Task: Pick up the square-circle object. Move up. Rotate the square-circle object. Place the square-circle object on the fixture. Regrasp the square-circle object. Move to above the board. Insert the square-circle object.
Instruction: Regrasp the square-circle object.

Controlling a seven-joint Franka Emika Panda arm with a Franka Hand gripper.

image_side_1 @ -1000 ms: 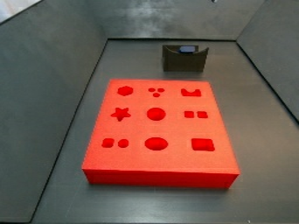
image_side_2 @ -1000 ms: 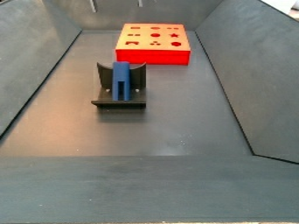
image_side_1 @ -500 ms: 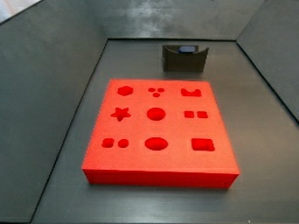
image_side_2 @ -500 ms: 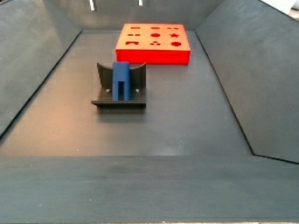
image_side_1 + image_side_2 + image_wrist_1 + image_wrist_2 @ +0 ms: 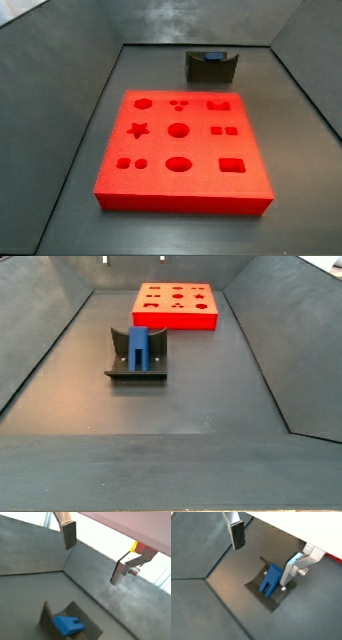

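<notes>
Gripper (image 5: 93, 556) hangs high above the floor with its two silver fingers (image 5: 236, 535) spread wide and nothing between them; it shows in both wrist views, and its fingertips show at the top edge of one side view. Well below it, the blue square-circle object (image 5: 271, 580) stands in the notch of the dark fixture (image 5: 136, 363). Farther along the floor, well apart from the fixture, lies the red board (image 5: 182, 151).

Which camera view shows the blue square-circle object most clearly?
A side view: the square-circle object stands unobstructed on the fixture. Both wrist views show it below the open, empty gripper; the remaining side view shows only a blue sliver.
</notes>
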